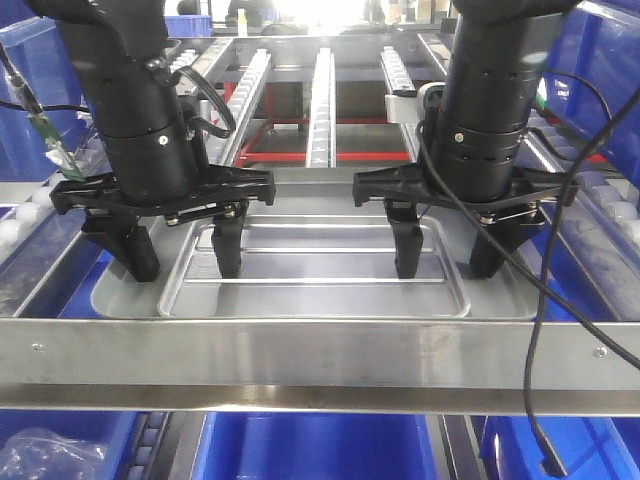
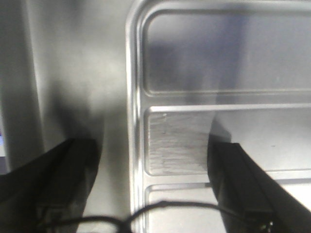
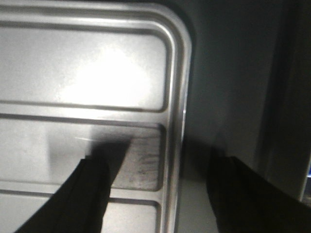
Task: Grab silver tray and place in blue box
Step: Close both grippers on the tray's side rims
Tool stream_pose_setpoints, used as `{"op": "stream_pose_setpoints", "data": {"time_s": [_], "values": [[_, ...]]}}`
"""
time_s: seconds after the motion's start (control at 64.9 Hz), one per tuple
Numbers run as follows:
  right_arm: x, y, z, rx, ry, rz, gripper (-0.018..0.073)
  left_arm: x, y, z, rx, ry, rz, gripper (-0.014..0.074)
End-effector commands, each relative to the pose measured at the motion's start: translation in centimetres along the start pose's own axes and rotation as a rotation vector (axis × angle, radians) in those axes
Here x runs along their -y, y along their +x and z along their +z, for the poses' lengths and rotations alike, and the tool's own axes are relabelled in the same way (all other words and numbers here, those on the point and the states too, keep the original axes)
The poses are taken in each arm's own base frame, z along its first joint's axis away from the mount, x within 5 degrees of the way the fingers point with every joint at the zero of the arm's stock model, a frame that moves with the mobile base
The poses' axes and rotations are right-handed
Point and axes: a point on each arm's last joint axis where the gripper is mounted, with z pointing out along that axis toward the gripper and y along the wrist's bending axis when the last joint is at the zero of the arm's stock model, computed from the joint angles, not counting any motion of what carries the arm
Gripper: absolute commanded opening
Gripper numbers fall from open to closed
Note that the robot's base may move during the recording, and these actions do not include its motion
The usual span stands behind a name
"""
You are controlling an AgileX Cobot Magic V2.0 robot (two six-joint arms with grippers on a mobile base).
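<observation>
Factory packing line: roller conveyor rails point(image 1: 322, 100), steel framing point(image 1: 300, 350), the blue box point(image 1: 310, 445) below, more crates point(image 1: 35, 100) alongside.

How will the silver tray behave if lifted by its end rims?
Probably stiff: the silver tray has a raised rim and stepped panels. Likely slippery: smooth metal. Could tilt if the left gripper and right gripper, each straddling an end rim, lift unevenly.

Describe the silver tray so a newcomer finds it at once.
Look at the metal rack ringed by blue boxes. On its flat grey shelf, between the left end effector and the right end effector, lies the silver tray. It is the only shallow, shiny rectangle with rounded corners and ridged panels; the boxes are deep blue plastic.
</observation>
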Motion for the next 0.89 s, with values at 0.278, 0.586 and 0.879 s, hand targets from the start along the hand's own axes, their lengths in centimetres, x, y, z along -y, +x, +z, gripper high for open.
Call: {"op": "stream_pose_setpoints", "data": {"time_s": [0.278, 0.586, 0.879], "values": [[-0.38, -1.3, -1.98, 0.084, -0.047, 0.003, 0.0531, 0.57, -1.04, -2.24, 0.081, 0.044, -0.006, 0.0388], [-0.38, -1.3, -1.98, 0.084, -0.047, 0.003, 0.0529, 0.56, -1.02, -2.24, 0.079, 0.043, -0.006, 0.0387], [-0.35, -1.25, -1.97, 0.079, -0.043, 0.003, 0.0242, 0.55, -1.01, -2.23, 0.078, 0.042, -0.006, 0.0113]]}}
